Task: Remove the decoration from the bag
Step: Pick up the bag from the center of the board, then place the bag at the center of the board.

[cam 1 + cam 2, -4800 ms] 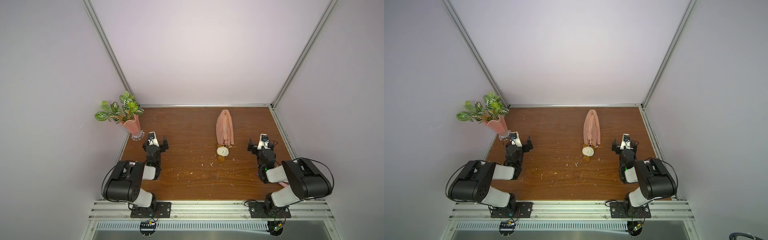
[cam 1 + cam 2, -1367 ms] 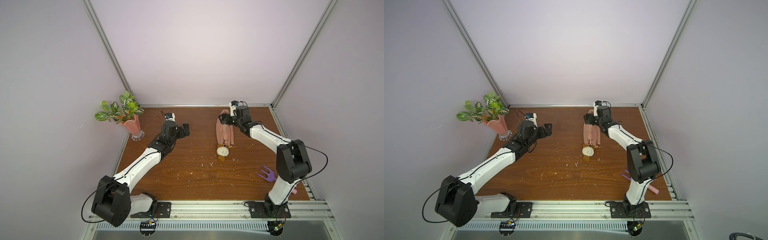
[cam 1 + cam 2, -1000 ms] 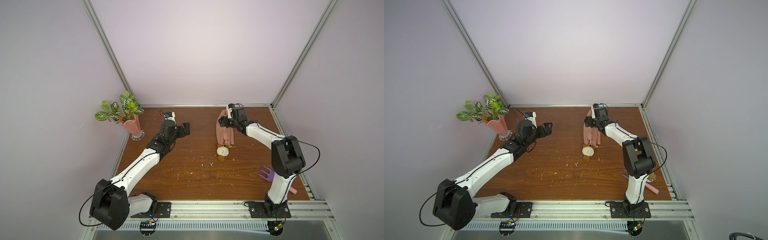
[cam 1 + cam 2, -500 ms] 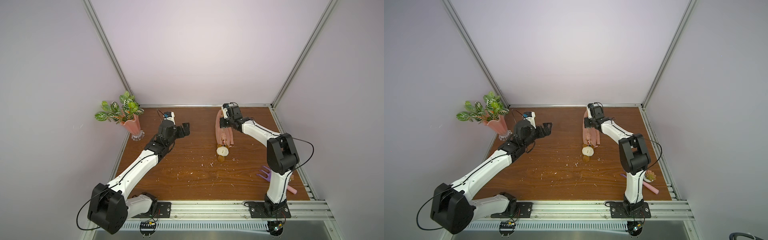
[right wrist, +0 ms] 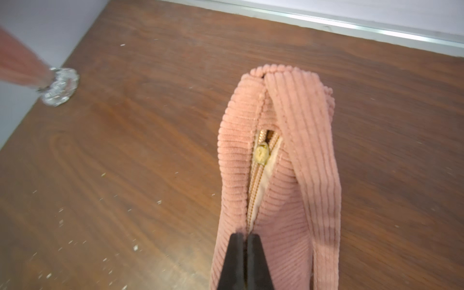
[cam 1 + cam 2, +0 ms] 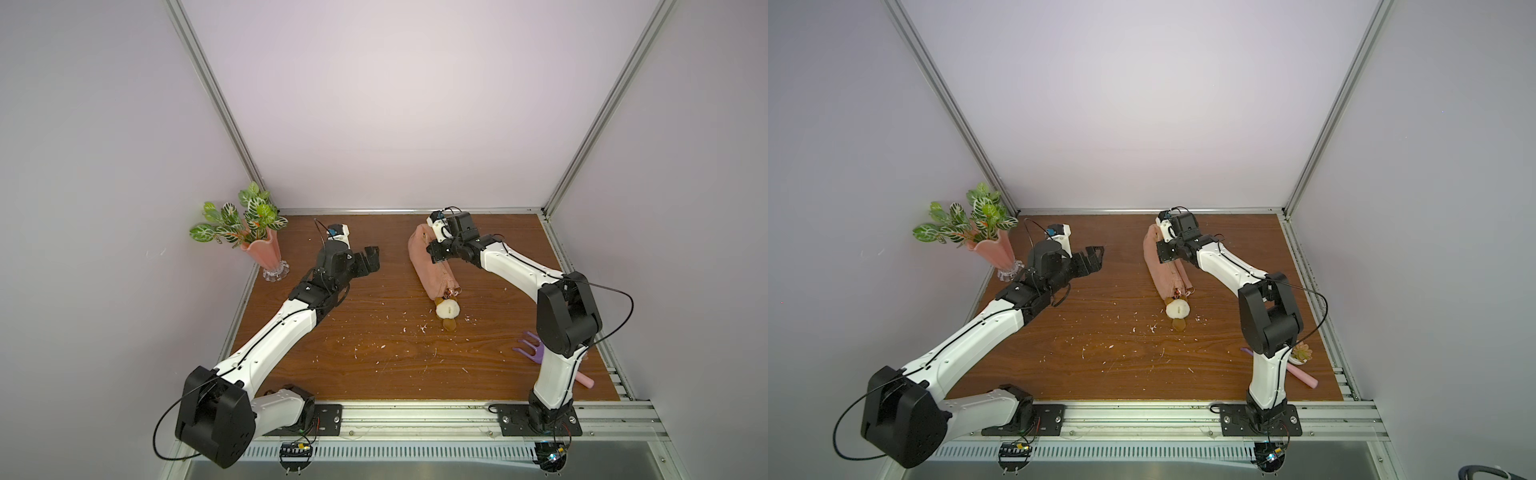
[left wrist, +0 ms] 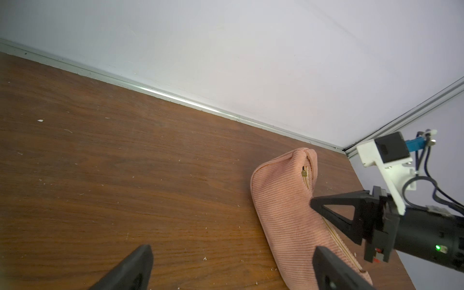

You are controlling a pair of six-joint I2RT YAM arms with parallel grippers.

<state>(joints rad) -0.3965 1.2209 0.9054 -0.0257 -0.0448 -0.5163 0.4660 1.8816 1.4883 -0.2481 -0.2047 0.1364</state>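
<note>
Meeting tip to tip, the black fingers (image 5: 232,263) of the right gripper (image 5: 244,238) sit closed on the zipper (image 5: 254,198) seam of the bag (image 5: 283,206), though whether any fabric is caught between them cannot be told. The left gripper (image 7: 233,251) hangs with its jaws spread wide and empty, well apart from the bag, on the robot's left of it. The decoration (image 6: 447,309) lies on the table (image 6: 374,353), touching the bag's end nearest the robot bases.
</note>
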